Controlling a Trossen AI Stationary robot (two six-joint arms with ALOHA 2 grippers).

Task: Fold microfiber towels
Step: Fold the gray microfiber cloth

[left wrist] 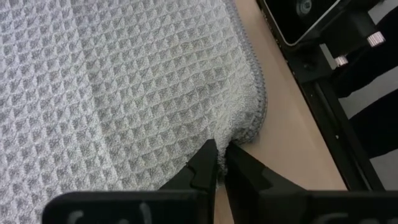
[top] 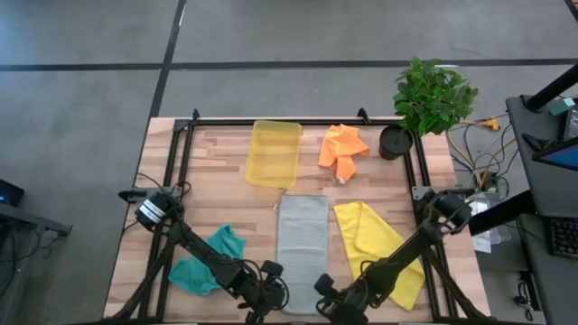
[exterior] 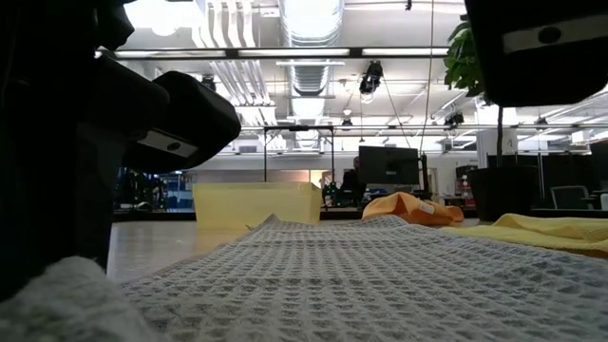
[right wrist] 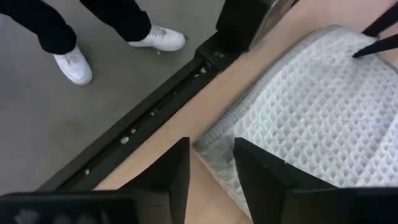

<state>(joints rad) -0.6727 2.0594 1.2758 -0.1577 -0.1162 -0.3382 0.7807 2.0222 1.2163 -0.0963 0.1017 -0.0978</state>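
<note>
At the table's near edge, between the teal towel (top: 208, 262) and yellow towel (top: 379, 248), the grey towel (top: 302, 239) is lying flat. The left gripper (left wrist: 221, 163) is pinching one near corner, jaws nearly closed on cloth; the right gripper (right wrist: 211, 158) is straddling the other corner, partly open and closing. Risk: lifting unevenly, since only one corner is being gripped, would skew the fold.

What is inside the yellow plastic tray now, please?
Nothing shows inside the yellow tray in the high view: only its translucent floor is visible. The orange towel lies beside it on the table, not in it.
</note>
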